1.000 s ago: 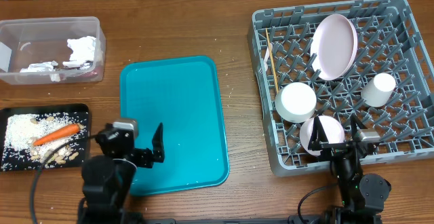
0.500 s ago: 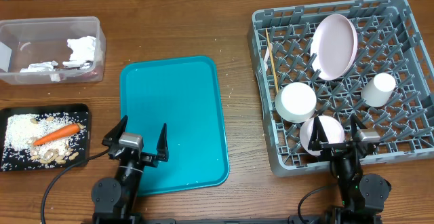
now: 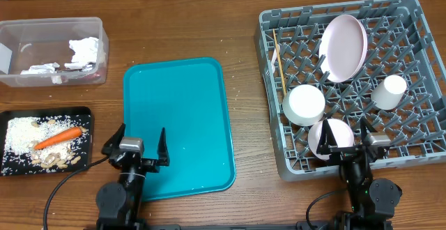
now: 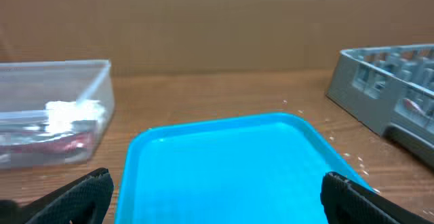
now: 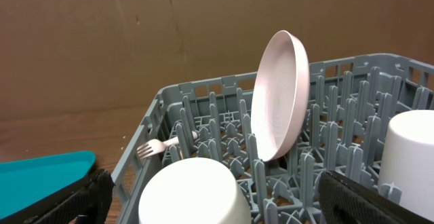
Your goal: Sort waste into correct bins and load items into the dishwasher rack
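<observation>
Left arm (image 3: 120, 194) and right arm (image 3: 368, 188): black, cabled, grey-capped wrists.

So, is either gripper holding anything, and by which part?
Nothing is held. Both are open and empty: the left gripper above the near left corner of the teal tray, the right gripper at the near side of the dishwasher rack.

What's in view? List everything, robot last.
dishwasher rack: 1, grey, right
plate: 1, pink, on edge in rack
bowls: 2, white and pink, rack front
cup: 1, white, rack right
stick: 1, wooden, rack left
fork: 1, white, rack left
serving tray: 1, teal, centre
tub: 1, clear, far left
napkins: several, white, in tub
black tray: 1, black, near left
carrot: 1, orange, black tray
rice: many, white, black tray
nut scraps: several, beige, black tray
left hand: 1, black, open by serving tray
right hand: 1, black, open at rack front
</observation>
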Robot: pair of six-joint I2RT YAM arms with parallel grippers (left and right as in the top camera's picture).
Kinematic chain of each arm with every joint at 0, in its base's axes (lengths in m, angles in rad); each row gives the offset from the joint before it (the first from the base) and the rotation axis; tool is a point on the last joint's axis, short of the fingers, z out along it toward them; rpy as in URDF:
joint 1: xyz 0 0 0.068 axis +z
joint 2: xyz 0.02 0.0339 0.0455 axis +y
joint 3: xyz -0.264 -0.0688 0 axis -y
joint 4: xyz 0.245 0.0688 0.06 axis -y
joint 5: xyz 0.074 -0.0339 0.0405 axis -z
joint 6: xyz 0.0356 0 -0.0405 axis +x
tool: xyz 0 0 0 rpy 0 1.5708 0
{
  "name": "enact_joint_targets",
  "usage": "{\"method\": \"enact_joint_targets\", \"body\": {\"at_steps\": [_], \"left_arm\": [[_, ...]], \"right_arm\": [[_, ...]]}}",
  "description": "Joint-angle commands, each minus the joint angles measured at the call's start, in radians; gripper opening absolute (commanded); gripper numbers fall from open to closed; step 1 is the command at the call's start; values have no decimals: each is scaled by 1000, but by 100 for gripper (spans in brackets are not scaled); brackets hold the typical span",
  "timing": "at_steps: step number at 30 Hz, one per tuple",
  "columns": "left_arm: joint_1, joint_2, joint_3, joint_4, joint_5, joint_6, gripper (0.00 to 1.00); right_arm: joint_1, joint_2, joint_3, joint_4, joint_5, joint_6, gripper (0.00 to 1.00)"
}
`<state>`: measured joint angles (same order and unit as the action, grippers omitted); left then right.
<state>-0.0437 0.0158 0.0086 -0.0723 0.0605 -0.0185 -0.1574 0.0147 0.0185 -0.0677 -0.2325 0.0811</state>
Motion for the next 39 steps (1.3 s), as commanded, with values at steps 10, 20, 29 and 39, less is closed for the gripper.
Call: {"method": "enact_joint_targets", "body": {"at_steps": [10,20,29,39], "left_arm": [[69,-12,-4,-4,-34,12,100],[69,-12,-4,-4,-34,12,100],[69,-12,-4,-4,-34,12,100],[69,-12,-4,-4,-35,12,100]], "right_arm": [[-6,-12,-10,7,-4,-3,100],[-6,-12,-10,6,-4,-3,100],[-6,-12,-10,6,-4,-3,100],[-6,-12,-10,7,-4,-3,100]]}}
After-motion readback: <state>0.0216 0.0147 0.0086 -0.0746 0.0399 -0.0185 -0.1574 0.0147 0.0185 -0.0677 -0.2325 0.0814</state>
